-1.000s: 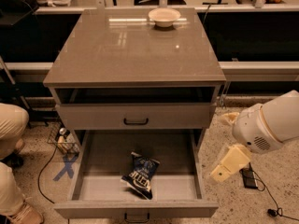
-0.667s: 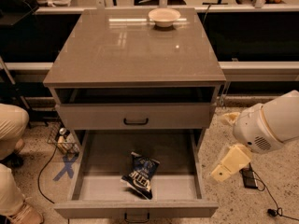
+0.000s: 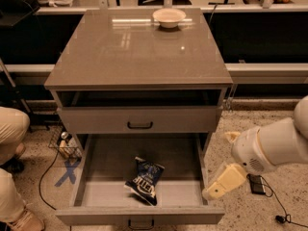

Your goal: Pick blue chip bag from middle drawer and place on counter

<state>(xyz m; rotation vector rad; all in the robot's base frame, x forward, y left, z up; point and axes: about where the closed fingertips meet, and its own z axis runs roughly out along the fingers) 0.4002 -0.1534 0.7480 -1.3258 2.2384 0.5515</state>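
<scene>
The blue chip bag (image 3: 144,180) lies crinkled on the floor of the open middle drawer (image 3: 96,196), a little right of its centre. The drawer is pulled out toward me, with its black handle at the bottom edge. The counter (image 3: 134,52) is the glossy grey-brown slab on top of the cabinet. My gripper (image 3: 220,186) hangs from the white arm (image 3: 269,146) just outside the drawer's right wall, to the right of the bag and about level with it, apart from the bag.
A cream bowl (image 3: 169,17) stands at the back of the counter. A closed drawer front (image 3: 139,119) sits above the open drawer. A person's legs (image 3: 12,143) are at the left, with cables and a small basket (image 3: 65,146) on the floor.
</scene>
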